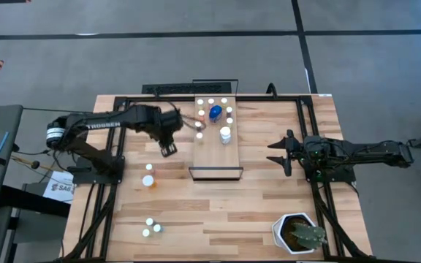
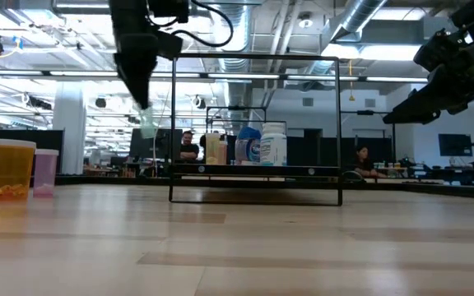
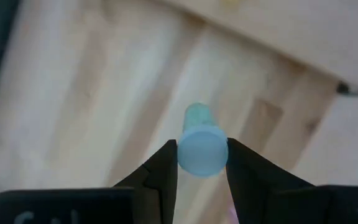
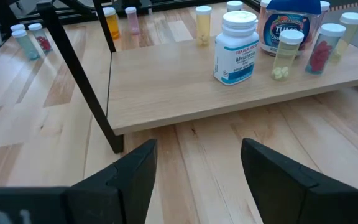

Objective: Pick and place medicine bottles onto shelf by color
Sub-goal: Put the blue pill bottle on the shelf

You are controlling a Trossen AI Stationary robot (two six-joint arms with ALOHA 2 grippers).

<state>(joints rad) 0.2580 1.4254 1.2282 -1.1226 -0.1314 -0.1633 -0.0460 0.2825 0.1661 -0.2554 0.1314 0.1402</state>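
Observation:
My left gripper (image 1: 169,150) hangs over the table just left of the shelf (image 1: 218,157), shut on a small pale-green medicine bottle (image 2: 148,122) with a white cap. The shelf is a long light-wood board holding several bottles, among them a blue one (image 1: 215,112) and a white one (image 1: 226,134). An orange bottle (image 1: 149,181) and a pink one (image 1: 149,167) stand on the table at the left. Three more bottles (image 1: 150,227) stand near the front left. My right gripper (image 1: 287,153) waits open to the right of the shelf, with nothing between its fingers. My left gripper pinches the bottle's white cap (image 3: 202,151) between its two fingers (image 3: 166,163). The fingers come from above and point down. The bottle hangs upright below them, its green body (image 3: 197,114) clear of the table.
A white hexagonal pot (image 1: 298,234) with a plant stands at the near right corner. Black frame rails (image 1: 314,139) run around the tabletop. Bare wood lies between the shelf's near end and the table's front edge.

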